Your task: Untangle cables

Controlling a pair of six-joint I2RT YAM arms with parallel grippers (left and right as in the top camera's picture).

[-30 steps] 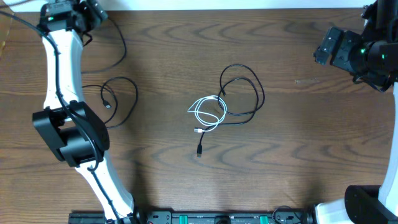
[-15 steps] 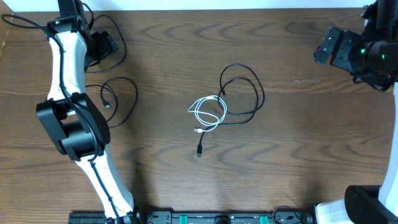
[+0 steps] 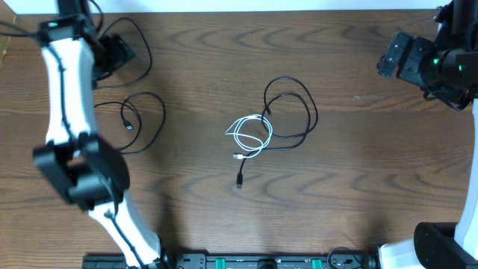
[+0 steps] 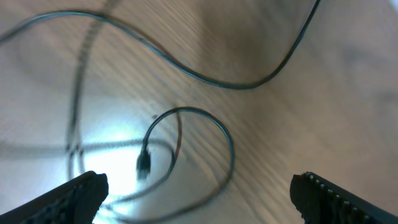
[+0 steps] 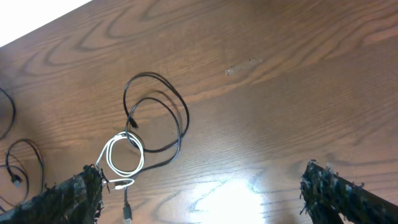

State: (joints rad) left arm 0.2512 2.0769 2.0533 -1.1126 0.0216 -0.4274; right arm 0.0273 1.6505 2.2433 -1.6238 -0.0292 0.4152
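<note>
- Lately the only mover is the left arm (image 3: pixel 67 112): along the left edge of the overhead frame its elbow has swung outward and down. The left gripper (image 3: pixel 113 54) has dropped from the top edge into the upper left — jaws wide apart, holding nothing.
- Just below it, left of centre, one black cable (image 3: pixel 162 112) lies as a lone loop, unmoved. The wrist view, smeared by motion, seems to show that loop and its plug (image 4: pixel 143 165) beneath the spread fingers (image 4: pixel 74 196), and the dark line (image 4: pixel 236 86) across the top is more of the same cable.
- At centre the white cable (image 3: pixel 233 133) sits coiled across the other black cable (image 3: pixel 314 113), at the lower left of its loops, touching and not shifted.
- In the upper right the right gripper (image 3: pixel 390 61) has not stirred; its fingers are spread and empty, well apart from every cord.
- So one cord already lies free — the white-and-black tangle is the work left, and neither gripper is near it yet.
</note>
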